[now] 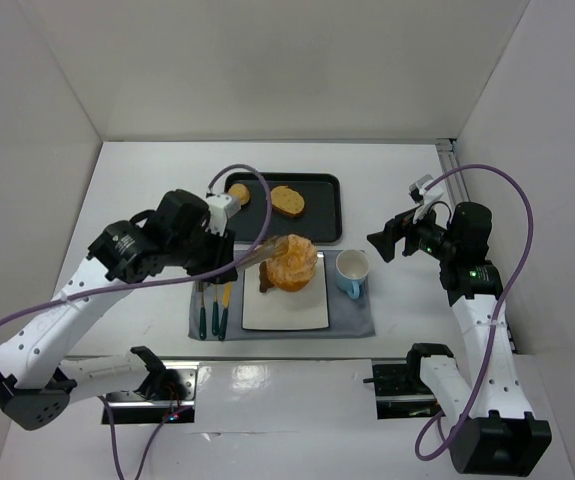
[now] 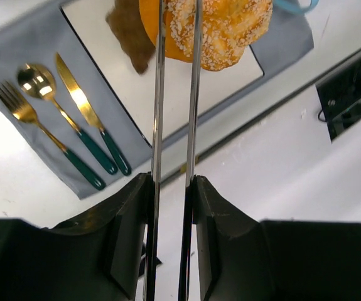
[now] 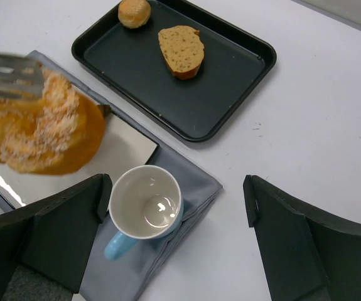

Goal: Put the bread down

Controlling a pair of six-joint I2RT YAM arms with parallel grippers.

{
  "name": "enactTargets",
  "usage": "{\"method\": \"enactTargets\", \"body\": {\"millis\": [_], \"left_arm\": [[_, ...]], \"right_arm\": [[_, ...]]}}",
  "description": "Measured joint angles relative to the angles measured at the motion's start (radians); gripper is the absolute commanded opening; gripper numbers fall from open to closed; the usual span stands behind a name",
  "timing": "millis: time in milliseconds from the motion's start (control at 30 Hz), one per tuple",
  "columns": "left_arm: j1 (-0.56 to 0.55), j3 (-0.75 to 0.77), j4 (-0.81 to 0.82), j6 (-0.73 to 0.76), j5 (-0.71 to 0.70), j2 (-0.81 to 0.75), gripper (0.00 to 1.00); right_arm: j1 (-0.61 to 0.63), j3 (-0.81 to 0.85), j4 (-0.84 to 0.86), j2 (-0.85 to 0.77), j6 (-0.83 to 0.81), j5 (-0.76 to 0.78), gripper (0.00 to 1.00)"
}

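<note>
1. the left gripper (image 2: 172,188) is closed on a pair of metal tongs (image 2: 159,94); its two black fingers (image 2: 130,226) press the thin tong arms near to each other.
2. the far end of the tongs pinches the bread (image 1: 292,263), a big round orange-brown bun with pale crumbs on top.
3. the bread is over the back part of the white square plate (image 1: 285,308); i cannot tell if its underside touches the plate or not.
4. the plate lies on a grey placemat (image 1: 352,318). a fork (image 2: 23,113), a spoon (image 2: 32,80) and a knife (image 2: 73,94), all gold with dark green handles, lie side by side on the mat at the left of the plate.
5. a light blue mug (image 1: 352,270) stands upright on the mat, just beside the plate's right edge.
6. behind the mat is a black tray (image 1: 322,215) with a small round roll (image 1: 238,193) and a bread slice (image 1: 288,201) inside, apart from each other.
7. the right gripper (image 1: 385,240) is in the air at the right of the mug, its fingers spread wide, with nothing between them.
</note>
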Motion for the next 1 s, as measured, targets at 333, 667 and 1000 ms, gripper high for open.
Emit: {"method": "enactTargets", "body": {"millis": [333, 667, 1000], "left_arm": [[-0.047, -0.193, 0.018, -0.023, 0.078, -0.057, 0.0], [-0.061, -0.213, 0.037, -0.026, 0.09, -0.057, 0.37], [-0.061, -0.214, 0.038, -0.042, 0.079, -0.06, 0.61]], "right_arm": [[0.0, 0.0, 0.0, 0.002, 0.0, 0.002, 0.99], [0.0, 0.0, 0.0, 0.002, 0.0, 0.002, 0.99], [0.0, 0.0, 0.0, 0.002, 0.0, 0.002, 0.99]]}}
